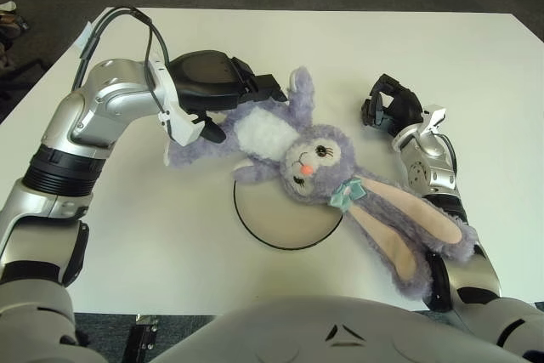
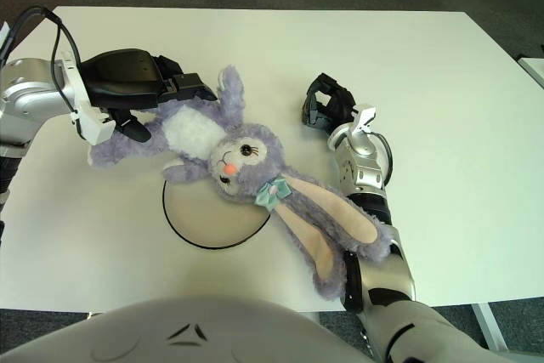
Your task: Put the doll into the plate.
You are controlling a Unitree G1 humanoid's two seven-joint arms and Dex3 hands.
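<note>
Here, left hand [image 1: 223,91] open at doll [image 1: 297,146], head over plate [image 1: 276,223]

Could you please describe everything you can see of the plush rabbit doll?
The doll is a fluffy purple rabbit with a white belly, pink nose, teal bow and long pink-lined ears. It lies face up, its head over the plate rim, its ears draped on the right forearm. The left hand is open at its body.

Both eyes sit on the robot's head, looking down and toward 12 o'clock at one table [image 1: 357,48], close up.
</note>
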